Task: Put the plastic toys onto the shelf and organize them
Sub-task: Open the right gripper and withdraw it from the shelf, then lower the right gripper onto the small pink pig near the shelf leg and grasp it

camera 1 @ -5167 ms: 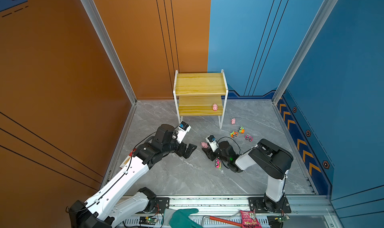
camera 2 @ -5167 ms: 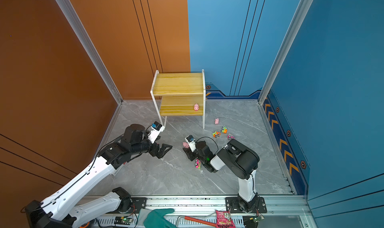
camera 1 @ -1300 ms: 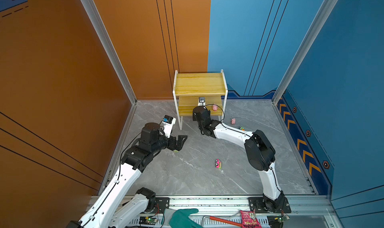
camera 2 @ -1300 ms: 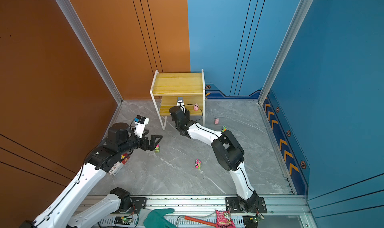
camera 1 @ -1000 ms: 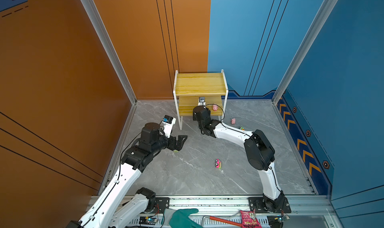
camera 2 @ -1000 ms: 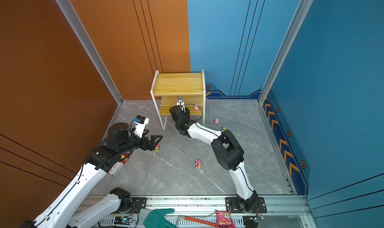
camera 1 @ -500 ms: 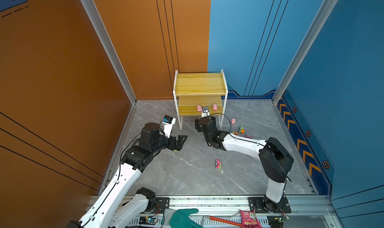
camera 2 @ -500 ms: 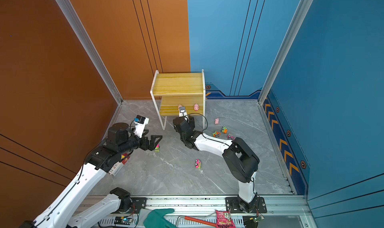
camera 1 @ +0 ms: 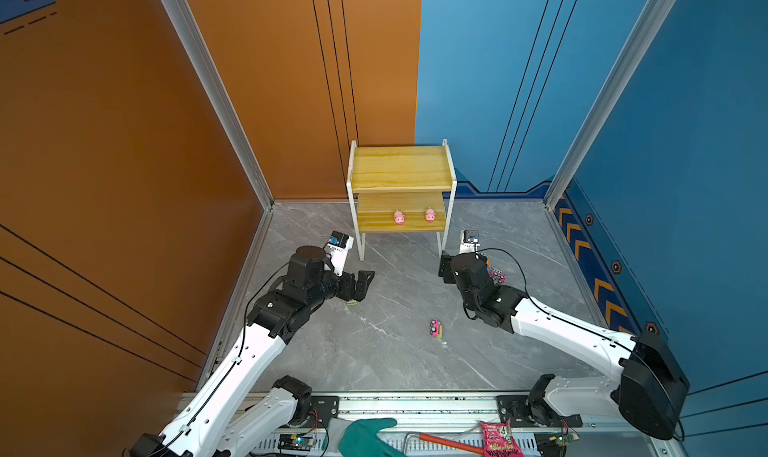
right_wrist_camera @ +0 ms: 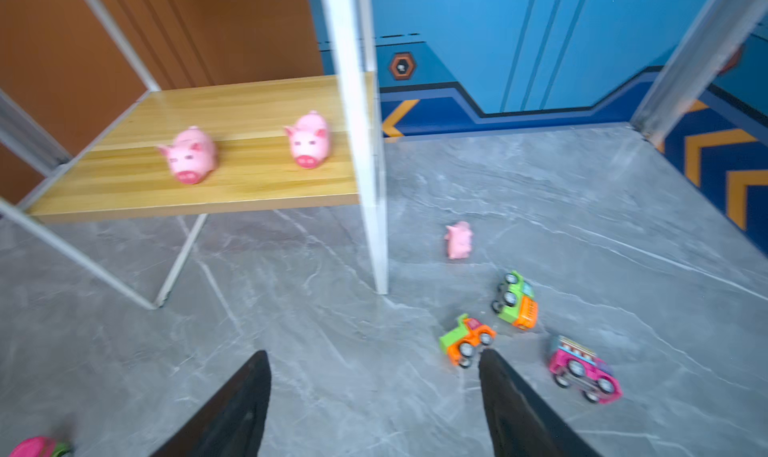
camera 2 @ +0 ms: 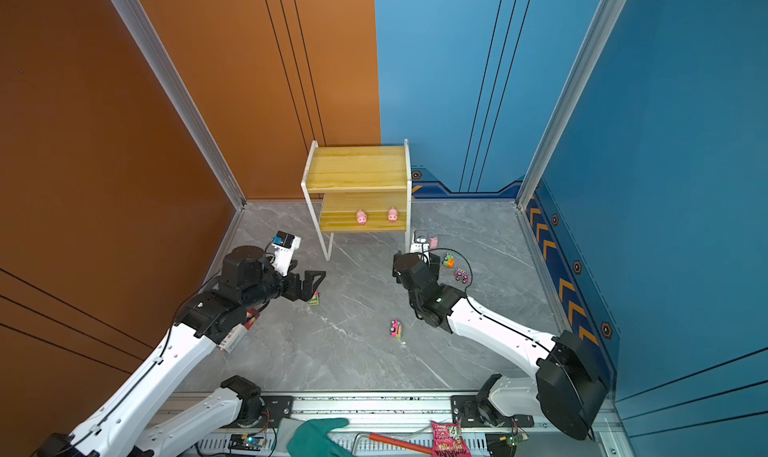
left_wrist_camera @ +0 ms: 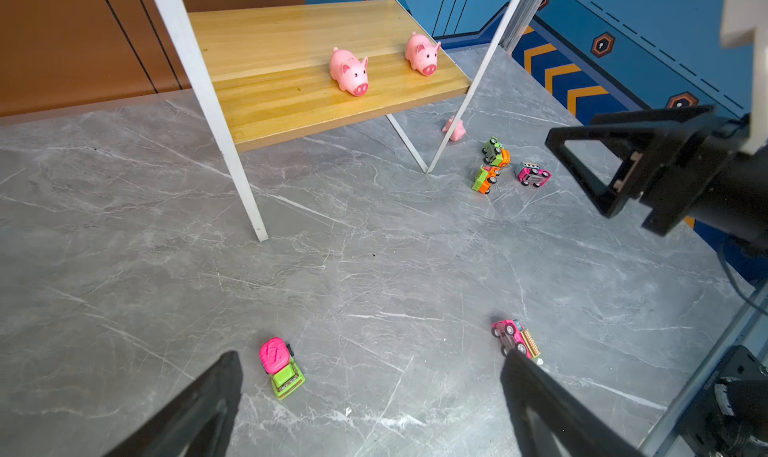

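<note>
The shelf (camera 1: pixel 401 172) stands at the back wall. Two pink pigs (camera 1: pixel 399 217) (camera 1: pixel 430 215) stand on its lower board. A third pig (right_wrist_camera: pixel 458 239) lies on the floor by the shelf's right leg, close to two green-and-orange trucks (right_wrist_camera: pixel 514 301) (right_wrist_camera: pixel 467 339) and a pink truck (right_wrist_camera: pixel 582 369). My right gripper (right_wrist_camera: pixel 374 354) hangs open and empty over the floor just short of them. Another pink truck (camera 1: pixel 435 328) lies mid-floor. My left gripper (left_wrist_camera: pixel 370 359) is wide open, with a pink-and-green truck (left_wrist_camera: pixel 281 367) on the floor near one finger.
The shelf's thin white legs (left_wrist_camera: pixel 232 151) stand between the grippers and the wall. A teal glove (camera 1: pixel 365 436), a red-handled tool (camera 1: pixel 444 442) and a pink snack packet (camera 1: pixel 496 438) lie on the front rail, between the arm bases.
My right gripper has drawn back from the shelf's lower board and swung right, over the floor, with its jaws opened; a second pig now stands on that board. The left arm has stayed put.
</note>
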{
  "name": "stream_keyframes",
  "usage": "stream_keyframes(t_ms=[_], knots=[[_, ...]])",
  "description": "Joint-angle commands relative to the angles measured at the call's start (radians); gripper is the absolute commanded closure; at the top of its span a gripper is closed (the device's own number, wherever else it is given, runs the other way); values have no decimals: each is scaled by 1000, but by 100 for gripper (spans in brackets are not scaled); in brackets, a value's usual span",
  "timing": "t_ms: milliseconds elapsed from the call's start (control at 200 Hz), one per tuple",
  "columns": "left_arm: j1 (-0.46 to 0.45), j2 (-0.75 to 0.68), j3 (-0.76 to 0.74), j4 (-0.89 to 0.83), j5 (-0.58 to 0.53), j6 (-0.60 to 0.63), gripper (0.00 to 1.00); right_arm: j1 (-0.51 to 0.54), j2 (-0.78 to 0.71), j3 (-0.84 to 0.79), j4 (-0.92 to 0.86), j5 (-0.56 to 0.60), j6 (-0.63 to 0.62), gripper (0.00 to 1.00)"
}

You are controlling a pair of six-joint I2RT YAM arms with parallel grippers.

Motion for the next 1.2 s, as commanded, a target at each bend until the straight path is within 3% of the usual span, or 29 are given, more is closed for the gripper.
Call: stream_keyframes(t_ms=[0, 185, 355, 556, 716, 1196], knots=[[-80, 13, -22, 4, -127, 23, 2, -153, -49, -38, -96, -137, 116, 22], [-300, 51, 45, -31, -339, 120, 2, -395, 72, 53, -122, -349, 159, 24], [-406, 142, 181, -66, -351, 196, 2, -487, 275, 222, -148, -449, 133, 25], [-449, 274, 228, -71, -246, 263, 2, -522, 494, 437, -217, -531, 87, 30], [-451, 298, 197, -69, -188, 272, 2, -509, 609, 557, -269, -551, 20, 35], [-422, 258, 125, -44, -154, 263, 2, -425, 858, 806, -460, -423, -175, 46]])
